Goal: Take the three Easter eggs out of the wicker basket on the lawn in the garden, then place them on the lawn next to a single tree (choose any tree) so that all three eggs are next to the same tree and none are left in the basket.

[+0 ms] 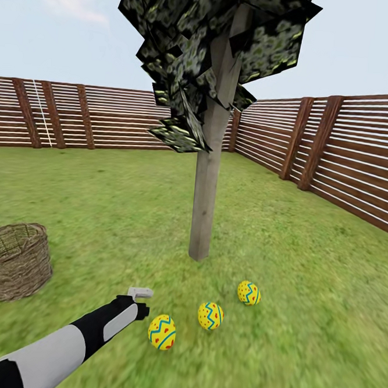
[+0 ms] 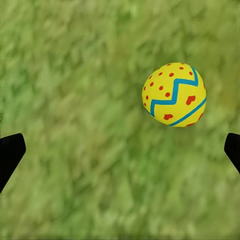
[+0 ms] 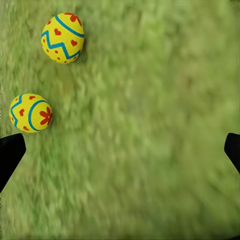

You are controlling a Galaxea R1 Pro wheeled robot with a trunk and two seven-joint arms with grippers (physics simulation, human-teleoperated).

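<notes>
Black-and-white, the left arm reaches in from the head view's lower corner, and its left pincer (image 1: 140, 293) hangs over the lawn (image 1: 299, 342) just beside the nearest egg (image 1: 162, 331). From the left wrist camera the two dark fingertips (image 2: 10, 152) sit far apart at the frame's edges with only grass between them, so that pincer is spread and holds nothing. The right pincer (image 3: 120, 150) is likewise spread and empty above the grass.

All three Easter eggs lie on the lawn in a loose row: the nearest, a middle egg (image 1: 210, 315) and a far egg (image 1: 248, 293), each apart from the next and all near the foot of the tree (image 1: 205, 206). Well off to the side stands the wicker basket (image 1: 12, 259); what shows of its inside looks empty, so the task appears still to be done.

Judging by their look, the eggs are light, rigid, smooth and prone to roll. A grip across the widest middle, with gentle closure, would suit them best. No brand, label or readable writing appears anywhere; the eggs carry only blue zigzags and bands and red dots, hearts and flowers.
</notes>
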